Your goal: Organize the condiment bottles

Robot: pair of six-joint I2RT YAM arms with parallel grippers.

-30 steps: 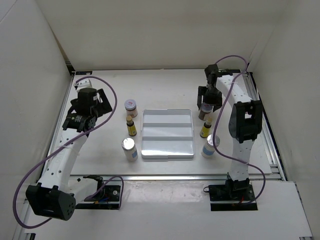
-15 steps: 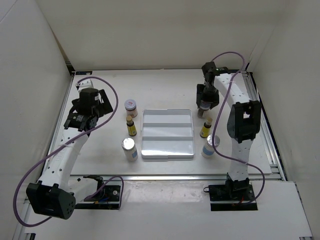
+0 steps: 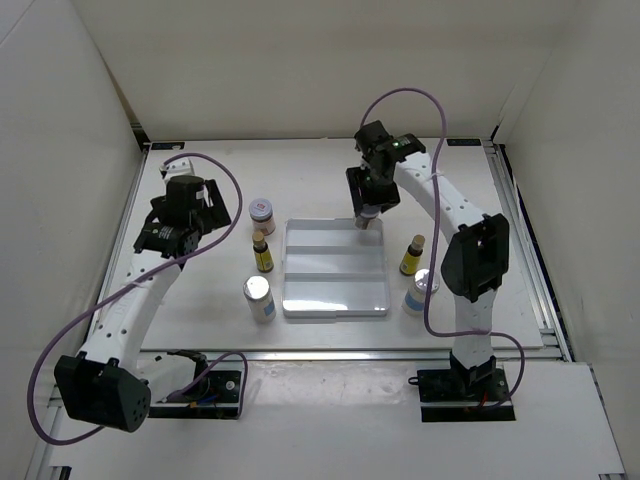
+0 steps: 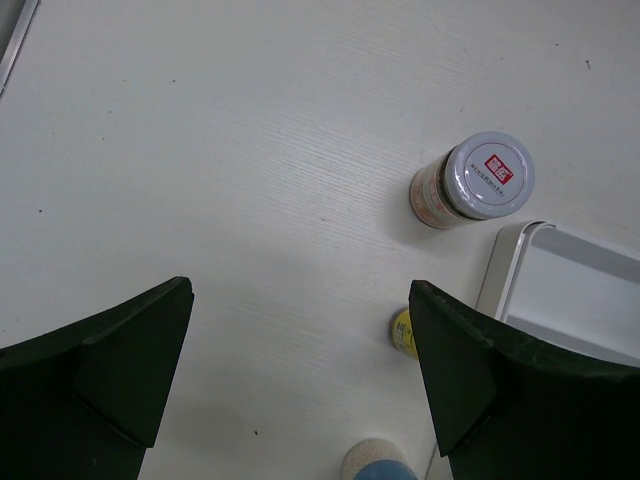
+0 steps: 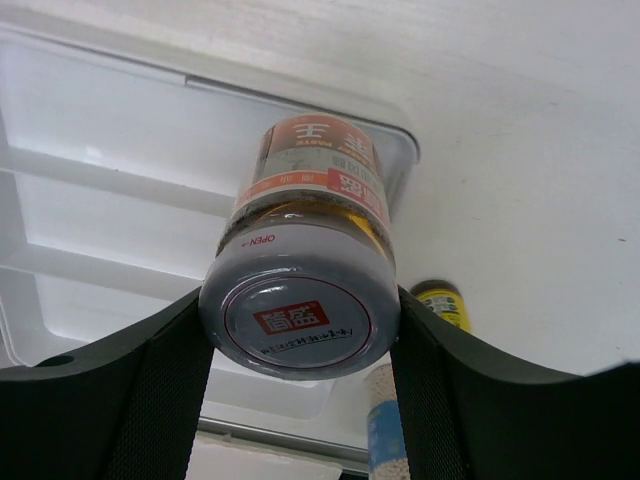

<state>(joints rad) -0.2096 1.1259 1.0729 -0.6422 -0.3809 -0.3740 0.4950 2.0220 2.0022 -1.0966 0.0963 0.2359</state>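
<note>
- While the right fingers clamp the squat brownish jar by its red-marked pale lid over the white ridged tray's far right corner, releasing there could tip it on the edge.
- The left fingers gape empty above the surface, near the twin jar.

Bright, even light from above washes the white table and walls. Shadows are soft and short, lying just beside the bottles. The tray has a pale sheen on its near part. In the right wrist view the jar lid carries a dull glare. Its label is sharp, while the dark fingers at the edges show little detail.
</note>
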